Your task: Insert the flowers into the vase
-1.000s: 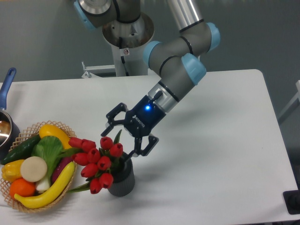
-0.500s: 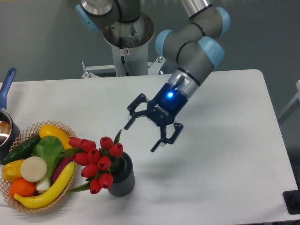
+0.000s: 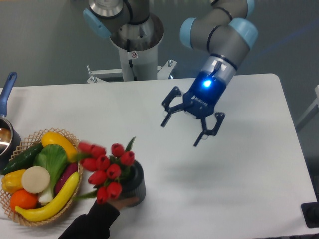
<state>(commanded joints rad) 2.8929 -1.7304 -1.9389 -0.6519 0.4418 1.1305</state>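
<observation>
Flowers [image 3: 107, 169] stand in the vase [image 3: 133, 184], at 7 o'clock from the gripper [image 3: 184, 127]. Gripper hangs above the table [image 3: 249, 164], jaws spread, empty. A dark-sleeved hand [image 3: 117, 204] touches the vase base. Basket [image 3: 35, 221] sits at 9 o'clock.

You see a white rectangular table [image 3: 239, 189] carrying a dark grey ribbed vase [image 3: 133, 182], woven wicker basket [image 3: 20, 219], blue-handled pot [image 3: 6, 130]
</observation>
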